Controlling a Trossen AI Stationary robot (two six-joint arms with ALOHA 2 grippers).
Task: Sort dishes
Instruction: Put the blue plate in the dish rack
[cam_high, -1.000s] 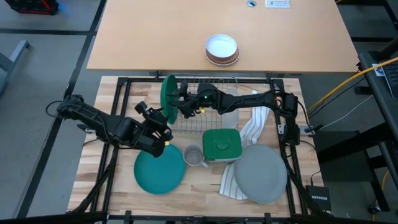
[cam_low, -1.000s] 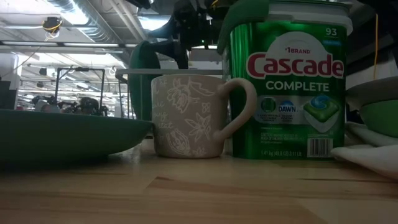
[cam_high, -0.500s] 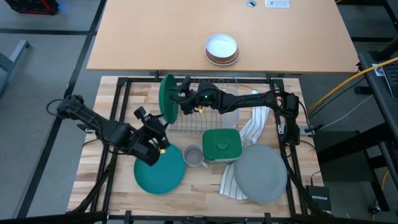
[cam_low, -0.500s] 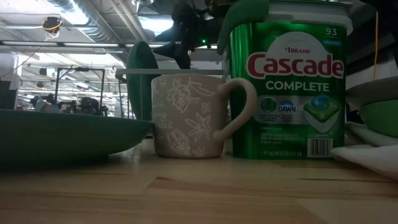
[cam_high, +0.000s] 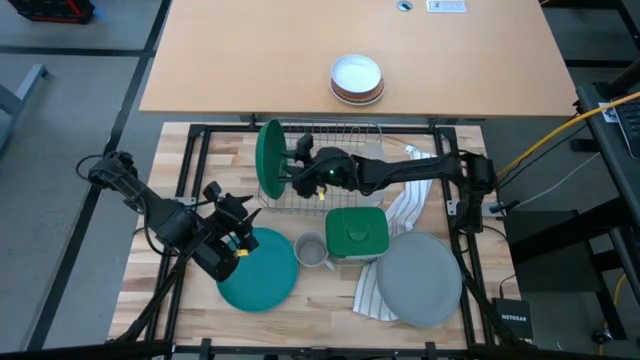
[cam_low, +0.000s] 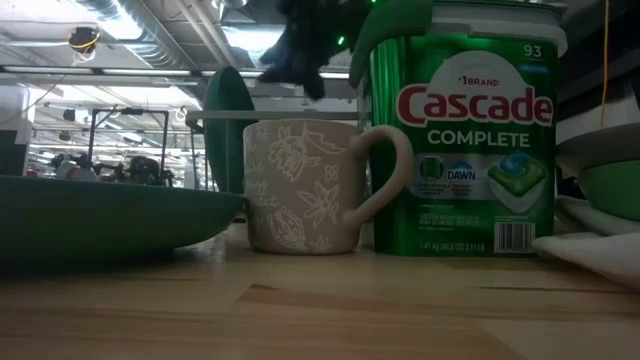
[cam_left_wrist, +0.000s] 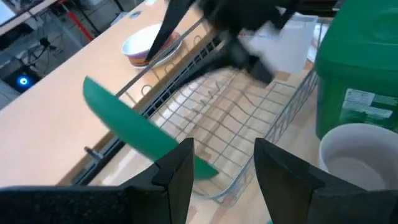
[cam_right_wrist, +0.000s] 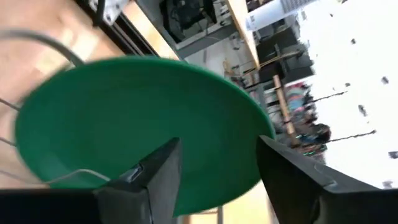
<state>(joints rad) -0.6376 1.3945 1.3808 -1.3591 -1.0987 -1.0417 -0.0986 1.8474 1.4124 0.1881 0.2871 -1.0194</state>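
The dark green plate (cam_high: 268, 160) stands on edge in the left end of the wire rack (cam_high: 330, 190); it also shows in the low view (cam_low: 226, 130) and in both wrist views (cam_left_wrist: 134, 127) (cam_right_wrist: 143, 124). My right gripper (cam_high: 296, 163) hovers open just right of it, fingers toward its face. My left gripper (cam_high: 240, 210) is open above the table, just beyond the far rim of the teal plate (cam_high: 258, 272), which lies flat on the table. The grey plate (cam_high: 420, 278) lies flat at the near right.
A patterned mug (cam_high: 310, 250) and a green Cascade tub (cam_high: 356, 233) stand between the teal and grey plates. A striped towel (cam_high: 403, 212) lies under the grey plate. A white bowl (cam_high: 357, 78) sits on the far table.
My left gripper has drawn back from the rack toward the table's left and near edge, rolling as it went. My right gripper has pulled a little toward the right, off the dark green plate, and turned. The plate stays standing in the rack.
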